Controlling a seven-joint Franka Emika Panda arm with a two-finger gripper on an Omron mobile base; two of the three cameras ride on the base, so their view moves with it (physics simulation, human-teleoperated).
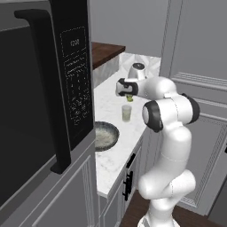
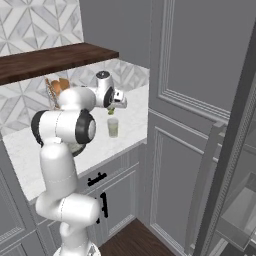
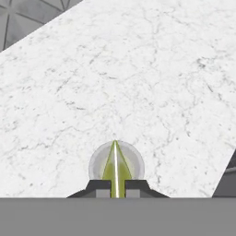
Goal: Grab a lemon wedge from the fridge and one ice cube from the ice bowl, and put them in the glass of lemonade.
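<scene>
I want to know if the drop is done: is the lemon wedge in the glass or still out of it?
Out. The lemon wedge sits pinched in the gripper, above the glass of lemonade.

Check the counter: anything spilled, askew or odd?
Nothing stands out. The glass stands upright on the marble counter, no spill around it. The bowl sits flat near the counter's edge. The tool hangs above the glass, shut on a lemon wedge.
</scene>
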